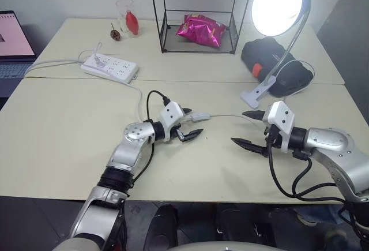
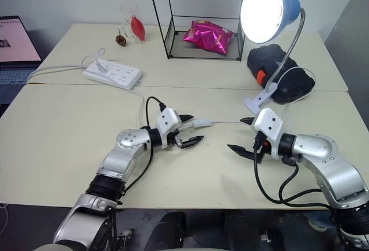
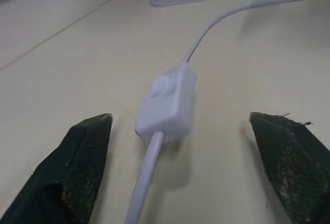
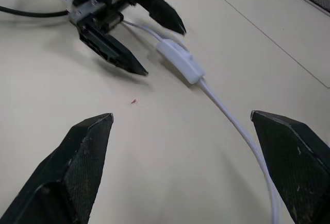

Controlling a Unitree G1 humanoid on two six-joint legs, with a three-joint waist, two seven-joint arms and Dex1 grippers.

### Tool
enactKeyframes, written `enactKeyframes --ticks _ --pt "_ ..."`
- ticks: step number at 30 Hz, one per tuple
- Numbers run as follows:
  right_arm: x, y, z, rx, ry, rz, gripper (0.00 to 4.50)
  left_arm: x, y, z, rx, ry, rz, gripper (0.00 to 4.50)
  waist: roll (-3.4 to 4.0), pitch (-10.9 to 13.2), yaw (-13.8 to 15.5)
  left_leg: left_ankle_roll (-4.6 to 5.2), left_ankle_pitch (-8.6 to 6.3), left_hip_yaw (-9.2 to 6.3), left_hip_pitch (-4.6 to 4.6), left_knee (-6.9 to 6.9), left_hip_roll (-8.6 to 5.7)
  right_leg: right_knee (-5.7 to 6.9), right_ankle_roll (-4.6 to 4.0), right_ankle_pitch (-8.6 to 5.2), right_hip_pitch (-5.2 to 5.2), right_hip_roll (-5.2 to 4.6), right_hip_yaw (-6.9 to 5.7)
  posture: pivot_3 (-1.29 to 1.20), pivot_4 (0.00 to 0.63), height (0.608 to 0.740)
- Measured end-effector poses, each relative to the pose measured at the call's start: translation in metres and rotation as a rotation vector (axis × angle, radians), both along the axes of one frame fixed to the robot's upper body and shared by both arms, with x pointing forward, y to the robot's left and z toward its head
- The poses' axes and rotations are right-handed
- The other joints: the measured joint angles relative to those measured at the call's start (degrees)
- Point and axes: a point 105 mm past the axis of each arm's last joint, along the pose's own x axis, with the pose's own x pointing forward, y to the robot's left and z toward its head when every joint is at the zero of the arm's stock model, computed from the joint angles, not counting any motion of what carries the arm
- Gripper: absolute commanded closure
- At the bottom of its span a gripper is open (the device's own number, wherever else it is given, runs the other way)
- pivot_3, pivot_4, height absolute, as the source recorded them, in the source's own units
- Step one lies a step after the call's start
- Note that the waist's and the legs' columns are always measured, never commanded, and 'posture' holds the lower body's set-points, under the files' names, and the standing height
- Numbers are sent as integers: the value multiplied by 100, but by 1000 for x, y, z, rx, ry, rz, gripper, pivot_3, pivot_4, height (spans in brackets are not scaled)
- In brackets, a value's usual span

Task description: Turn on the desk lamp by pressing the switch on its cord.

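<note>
The left gripper [image 1: 192,123] is spread wide, its fingers either side of the switch [image 1: 199,116] lying on the table [image 1: 57,141]. The right gripper [image 1: 247,128], also spread, hovers nearby over the cord [image 4: 232,121]. Behind, the lamp [image 1: 278,6] glows.

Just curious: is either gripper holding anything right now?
Nothing is held. Both grippers, left and right, are open; the small white oblong switch lies free on the table.
</note>
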Motion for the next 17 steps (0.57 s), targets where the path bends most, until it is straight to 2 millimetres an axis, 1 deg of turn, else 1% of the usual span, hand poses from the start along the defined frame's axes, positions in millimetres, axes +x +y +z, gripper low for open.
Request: enactKeyframes --ticks 2,4,5,8,9,11,13,15,17 --pt "1 -5 4 0 -17 -5 0 -7 17 20 -14 -36 43 25 0 0 -5 0 0 1 2 -1 2 2 0 0 -1 0 1 0 150 740" --pt "2 -11 7 -3 -31 -12 0 -11 35 31 18 -57 104 25 0 0 -4 0 0 1 3 -1 2 1 0 0 0 0 1 0 150 740" --pt "3 -16 8 0 -43 -20 0 -14 53 36 35 -56 167 25 0 0 -5 0 0 1 4 -1 2 1 0 -1 0 0 1 0 150 740" --pt "5 -31 10 -3 -51 -51 0 -23 93 41 100 -54 301 25 1 0 -5 0 0 5 5 0 2 0 0 -1 1 -3 3 0 150 740" --pt "5 -36 11 -7 -52 -56 0 -27 102 42 121 -54 325 25 1 1 2 0 0 5 5 0 0 0 0 -1 2 -7 2 0 150 740" --pt "5 -46 12 -13 -54 -64 0 -34 115 46 130 -47 364 25 0 2 14 0 0 4 7 2 -1 -3 -1 -2 10 -11 -1 0 150 740" --pt "6 -51 12 -11 -52 -66 0 -37 124 53 108 -50 396 25 -2 2 30 0 0 1 7 5 -3 -4 -1 -2 15 -13 -6 0 150 740" --pt "8 -56 11 -8 -48 -64 0 -42 132 60 86 -54 422 25 -2 2 23 -1 0 6 10 9 -2 -4 0 -1 16 -15 -2 0 150 740" --pt "10 -57 12 -8 -50 -56 0 -47 135 59 85 -51 430 25 -1 2 11 -1 0 13 13 8 -2 -4 1 -1 16 -16 1 0 150 740"
